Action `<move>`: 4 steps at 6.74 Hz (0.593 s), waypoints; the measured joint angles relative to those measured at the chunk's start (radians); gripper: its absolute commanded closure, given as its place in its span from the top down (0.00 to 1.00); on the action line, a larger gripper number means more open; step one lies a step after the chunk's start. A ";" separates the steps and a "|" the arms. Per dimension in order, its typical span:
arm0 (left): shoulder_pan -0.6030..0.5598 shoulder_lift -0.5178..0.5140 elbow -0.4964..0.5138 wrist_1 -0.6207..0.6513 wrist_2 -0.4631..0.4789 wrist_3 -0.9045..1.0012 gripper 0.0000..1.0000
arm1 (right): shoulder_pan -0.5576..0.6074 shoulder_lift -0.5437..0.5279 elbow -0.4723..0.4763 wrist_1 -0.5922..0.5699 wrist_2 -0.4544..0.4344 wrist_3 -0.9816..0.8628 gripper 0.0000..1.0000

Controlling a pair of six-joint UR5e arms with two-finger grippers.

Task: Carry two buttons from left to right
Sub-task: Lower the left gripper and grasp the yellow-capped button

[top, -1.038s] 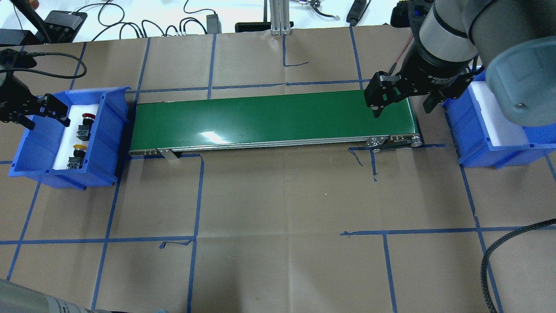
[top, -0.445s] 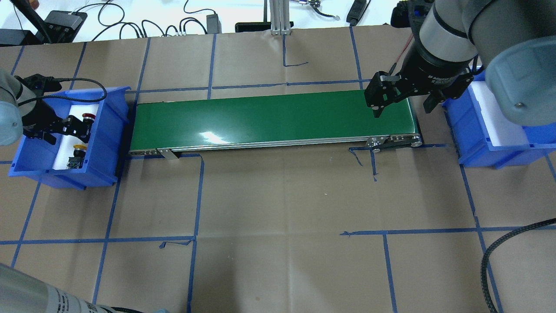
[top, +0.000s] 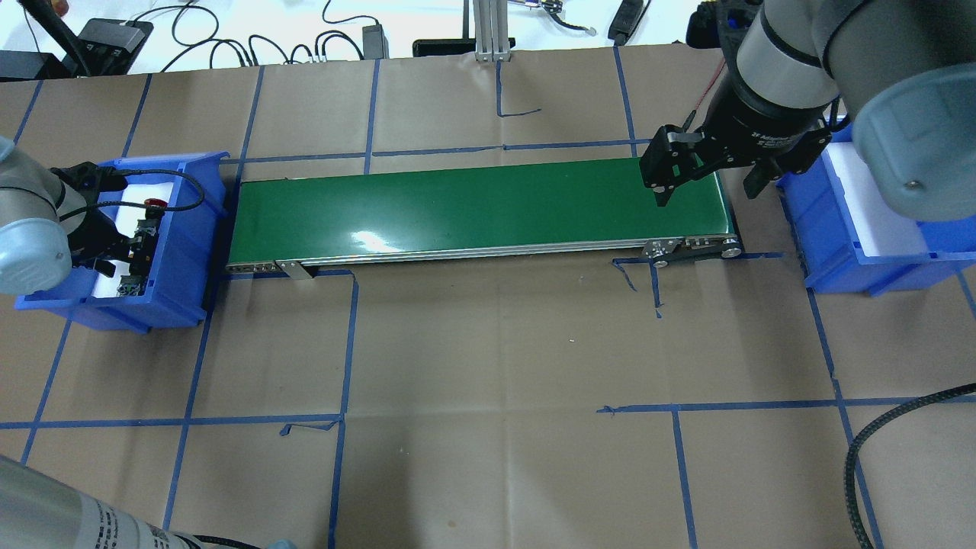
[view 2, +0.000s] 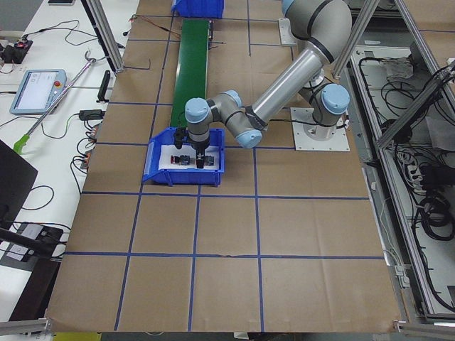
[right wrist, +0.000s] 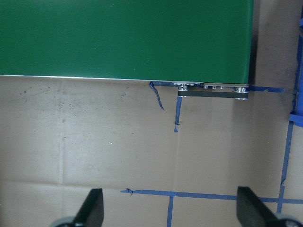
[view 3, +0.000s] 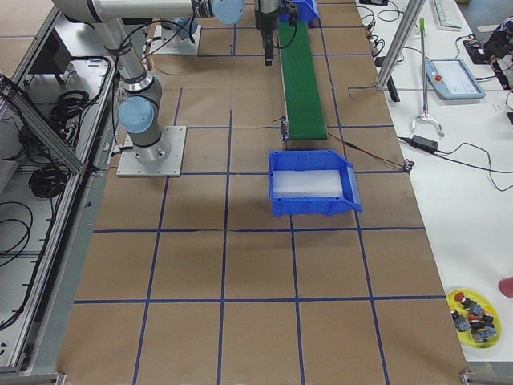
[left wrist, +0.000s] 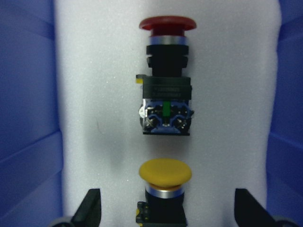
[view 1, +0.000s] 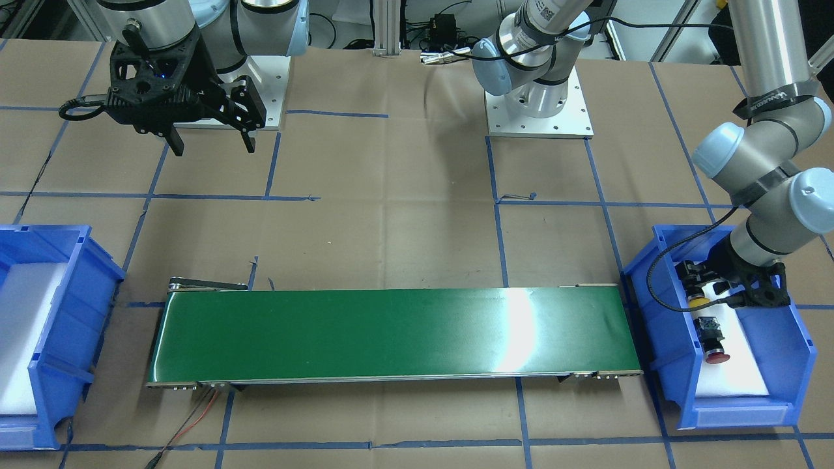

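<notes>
left gripper (left wrist: 166, 210), jaws wide, straddles yellow mushroom-cap push button (left wrist: 165, 171)

both buttons lie in the left blue plastic bin (left wrist: 28, 118), the red mushroom-cap one (left wrist: 166, 23) apart. descend centred, clamp the black body (not the cap). right gripper (top: 705, 191), also spread, hovers over the table beside the green conveyor belt (top: 473, 206). two buttons, two bins, one belt.

The red-capped button (left wrist: 166, 80) and the yellow-capped button (left wrist: 164, 172) have black bodies, the foam (left wrist: 94, 94) is white, the bins (view 1: 668, 326) blue, the belt (top: 473, 206) green, and the brown table paper (top: 488, 343) bears a blue tape grid (top: 762, 406)
</notes>
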 measured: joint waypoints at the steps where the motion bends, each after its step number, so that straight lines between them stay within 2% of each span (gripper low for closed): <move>1: 0.001 -0.001 -0.011 0.006 0.003 0.001 0.83 | 0.000 0.000 0.000 0.000 0.000 0.000 1.00; 2: 0.002 -0.001 -0.009 0.004 0.014 0.001 0.55 | 0.000 0.001 0.000 -0.001 0.000 0.000 1.00; 4: 0.002 0.000 -0.005 0.002 0.051 -0.001 0.15 | 0.000 0.001 0.000 -0.001 0.000 -0.001 1.00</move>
